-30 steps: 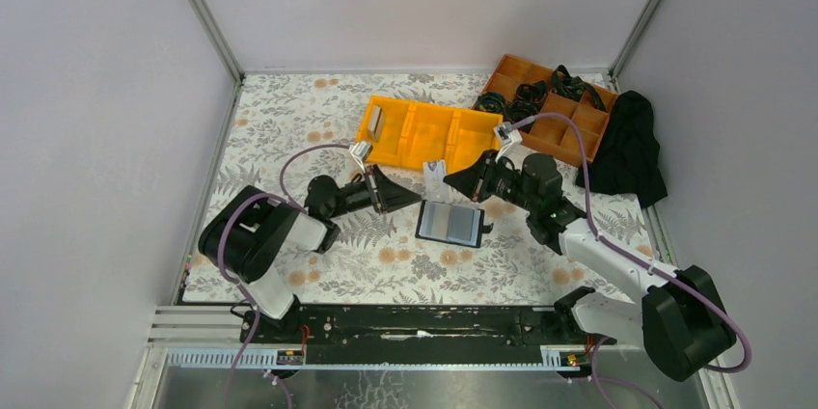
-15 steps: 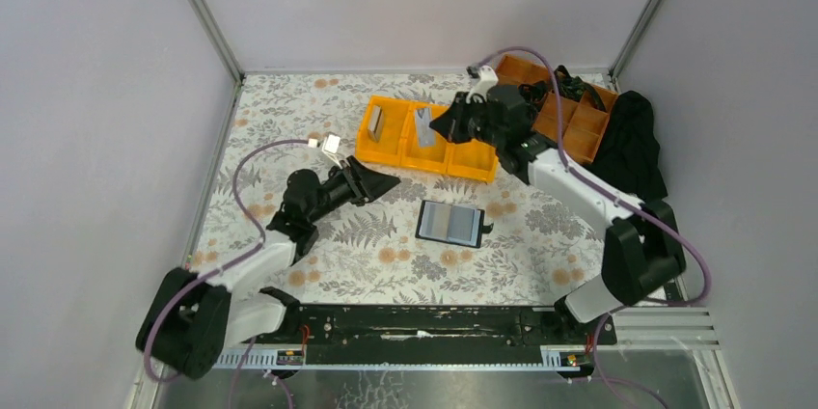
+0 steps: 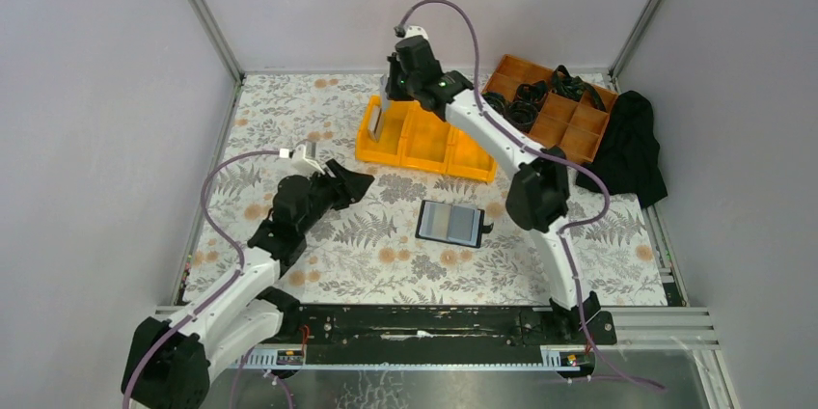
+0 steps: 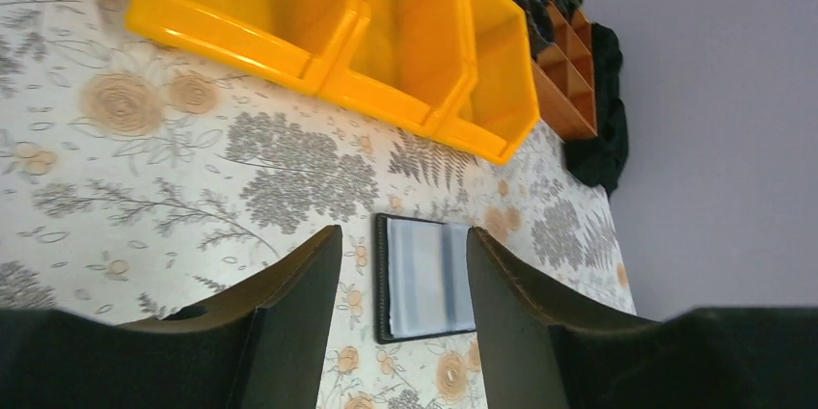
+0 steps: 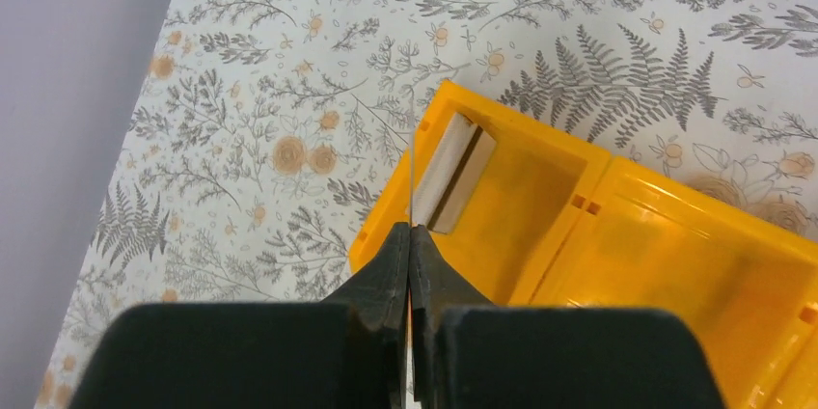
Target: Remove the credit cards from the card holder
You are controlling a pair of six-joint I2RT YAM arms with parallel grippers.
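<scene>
Parted pincer (image 4: pixel 403 230), card holder (image 4: pixel 429 279) just beyond

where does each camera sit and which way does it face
top external: fixed above, behind the bases, looking down on the table; left arm and right arm show.
left wrist: low on the left arm, facing the card holder between open left fingers.
right wrist: raised, looking down into the yellow bin; shut right fingers pinch a credit card edge-on.
shared: top and left wrist both see card holder and yellow bin.
</scene>
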